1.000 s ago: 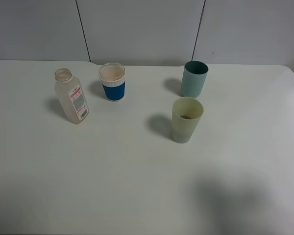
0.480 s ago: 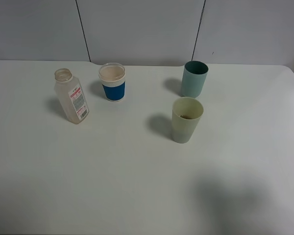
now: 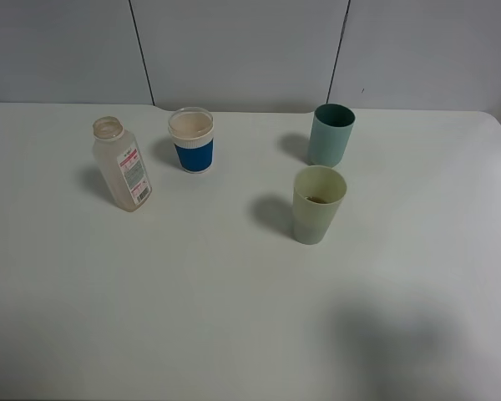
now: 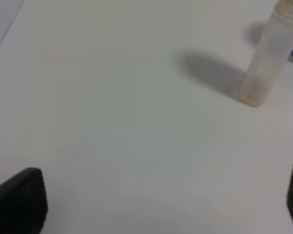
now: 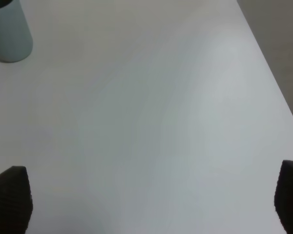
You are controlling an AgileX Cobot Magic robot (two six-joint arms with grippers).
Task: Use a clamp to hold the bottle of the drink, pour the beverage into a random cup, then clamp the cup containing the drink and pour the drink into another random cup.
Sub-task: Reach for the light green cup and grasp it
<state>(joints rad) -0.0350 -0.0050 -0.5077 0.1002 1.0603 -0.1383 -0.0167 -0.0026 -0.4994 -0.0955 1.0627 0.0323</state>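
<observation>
The bottle of the drink [image 3: 123,164] stands uncapped at the table's left, leaning slightly, and looks empty; the left wrist view shows it too [image 4: 268,53]. The pale yellow-green cup [image 3: 318,205] stands right of centre with a little dark beverage [image 3: 319,199] at its bottom. Behind it is the teal cup [image 3: 331,134], also visible in the right wrist view [image 5: 9,34]. Neither arm shows in the exterior high view. My left gripper [image 4: 158,200] is open above bare table, short of the bottle. My right gripper [image 5: 150,197] is open and empty, well away from the teal cup.
A white cup with a blue band [image 3: 192,139] stands at the back between the bottle and the teal cup. The table's right edge [image 5: 273,73] runs close to my right gripper. A grey panelled wall [image 3: 234,50] backs the table.
</observation>
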